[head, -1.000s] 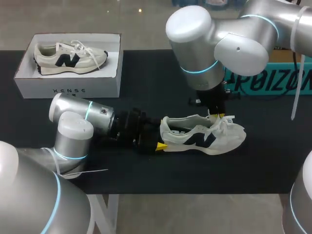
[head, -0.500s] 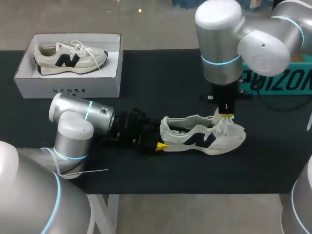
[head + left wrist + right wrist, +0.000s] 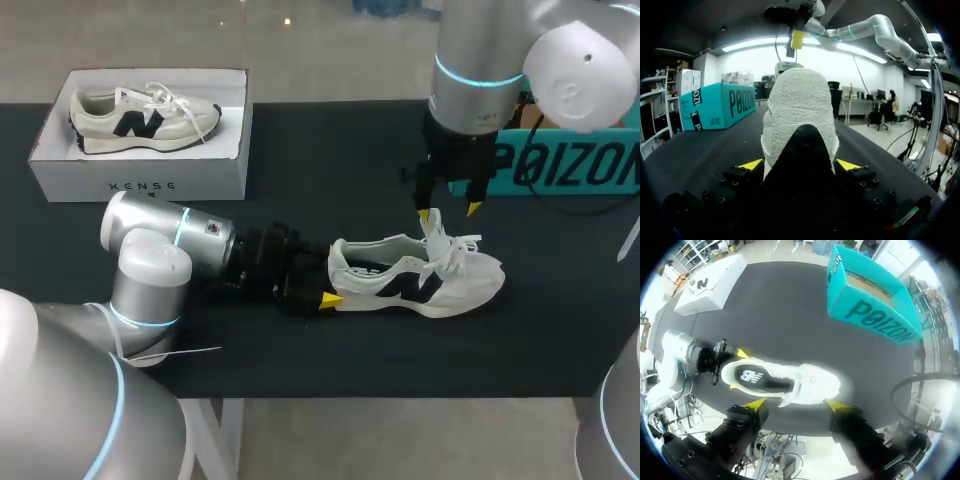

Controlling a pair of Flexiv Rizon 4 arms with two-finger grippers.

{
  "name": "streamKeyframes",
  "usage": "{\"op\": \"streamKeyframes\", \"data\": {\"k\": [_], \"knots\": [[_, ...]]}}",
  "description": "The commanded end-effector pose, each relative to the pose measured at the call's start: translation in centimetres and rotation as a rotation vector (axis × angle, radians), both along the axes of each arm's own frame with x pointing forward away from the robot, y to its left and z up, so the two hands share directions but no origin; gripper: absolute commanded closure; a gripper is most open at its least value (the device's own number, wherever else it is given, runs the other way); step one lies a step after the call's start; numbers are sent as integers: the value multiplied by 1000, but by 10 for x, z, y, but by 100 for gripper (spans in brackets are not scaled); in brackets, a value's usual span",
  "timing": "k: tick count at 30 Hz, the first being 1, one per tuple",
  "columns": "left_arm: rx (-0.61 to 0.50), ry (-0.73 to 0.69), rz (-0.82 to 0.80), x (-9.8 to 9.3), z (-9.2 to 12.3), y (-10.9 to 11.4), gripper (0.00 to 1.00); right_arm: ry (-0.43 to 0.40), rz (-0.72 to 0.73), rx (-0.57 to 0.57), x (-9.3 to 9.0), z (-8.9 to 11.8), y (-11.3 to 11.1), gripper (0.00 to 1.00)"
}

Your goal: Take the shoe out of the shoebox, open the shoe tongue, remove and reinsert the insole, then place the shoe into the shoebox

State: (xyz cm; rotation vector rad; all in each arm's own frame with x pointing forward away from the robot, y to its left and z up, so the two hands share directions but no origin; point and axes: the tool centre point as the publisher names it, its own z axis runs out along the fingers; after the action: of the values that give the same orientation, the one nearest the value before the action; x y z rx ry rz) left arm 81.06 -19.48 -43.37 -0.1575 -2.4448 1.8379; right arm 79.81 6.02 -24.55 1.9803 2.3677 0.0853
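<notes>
A cream shoe (image 3: 415,278) with a dark logo lies on its sole mid-table, toe to the right, tongue and laces pulled up. My left gripper (image 3: 329,284) is at its heel; in the left wrist view the heel (image 3: 800,105) sits between both yellow fingers (image 3: 751,164), which press its sides. My right gripper (image 3: 447,211) hangs open above the tongue, touching nothing. The right wrist view looks down on the shoe (image 3: 785,382) and its dark insole between that gripper's (image 3: 795,404) spread tips. The white shoebox (image 3: 140,175) at the back left holds a second matching shoe (image 3: 145,115).
A teal box (image 3: 560,165) stands at the back right, just behind my right gripper. The black tabletop runs bare between the white shoebox and the teal box, and in front of the shoe up to the near edge.
My right gripper has let go at the shoe's tongue, opened, and risen up and to the right. The left arm and the shoe have stayed put.
</notes>
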Motion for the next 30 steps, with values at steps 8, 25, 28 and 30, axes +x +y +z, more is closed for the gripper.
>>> {"op": "streamKeyframes", "data": {"k": [8,25,28,30], "knots": [[0,0,0,1,-2,0,100,211,1494,230,-48,29,42,0],[0,0,0,1,-2,0,100,211,1494,230,-48,29,42,0],[0,0,0,1,-2,0,100,211,1494,230,-48,29,42,0],[0,0,0,1,-2,0,100,211,1494,230,-48,29,42,0]]}}
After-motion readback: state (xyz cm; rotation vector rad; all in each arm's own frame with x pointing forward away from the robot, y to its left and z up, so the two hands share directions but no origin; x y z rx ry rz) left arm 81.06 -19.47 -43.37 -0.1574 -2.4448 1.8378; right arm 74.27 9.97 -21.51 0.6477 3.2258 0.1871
